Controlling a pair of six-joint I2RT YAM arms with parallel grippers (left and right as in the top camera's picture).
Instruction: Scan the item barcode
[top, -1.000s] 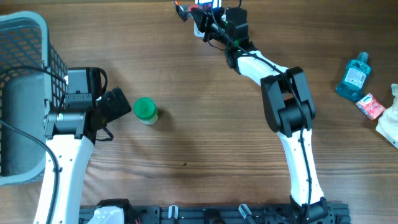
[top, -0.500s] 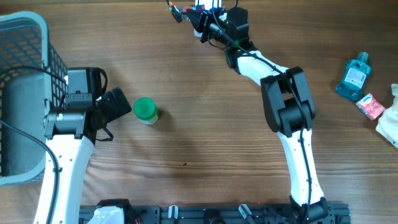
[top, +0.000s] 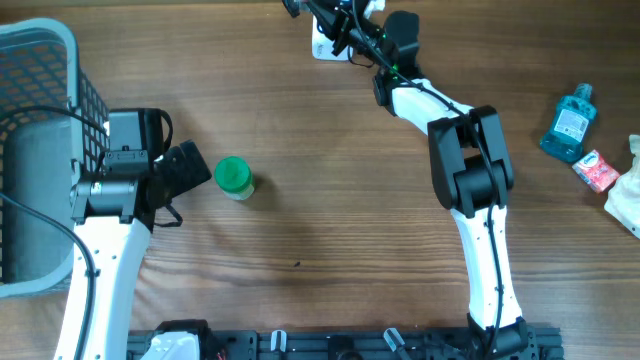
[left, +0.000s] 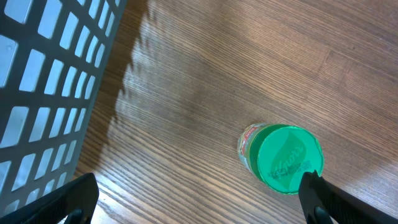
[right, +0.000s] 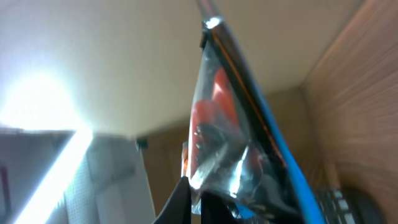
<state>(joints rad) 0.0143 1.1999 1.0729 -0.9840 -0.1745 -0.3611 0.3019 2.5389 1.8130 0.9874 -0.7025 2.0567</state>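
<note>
Packet: clear film with red contents and a blue edge, held by the right gripper above the far edge of the table, top centre in the overhead view.
Packet attitude: tilted, with 1 edge toward the wrist camera. No barcode is readable in any view.
Right fingers: together, pinching the packet's lower edge. Judged reason: an edge grip leaves both faces free to show to a reader.
Right arm: stretched far forward. A white block lies just beneath the gripper. It may be the reader, but this cannot be told.
Left gripper: fingers wide apart, holding nothing, well above the table.
Jar: green lid, upright on the table just ahead of the left fingers and not touched. Judged to be the next item, which would explain open fingers parked beside it.
Basket: grey mesh at the table's left edge, beside the left arm. Judged to be the drop point for scanned goods.
Bottle, red pack: at the right edge, well apart from both arms and judged to be waiting.
Step in hand: presenting the packet. No view confirms a scan.
Risk: limp film can fold or glare and hide the code, so any wrist turn should be slow.
</note>
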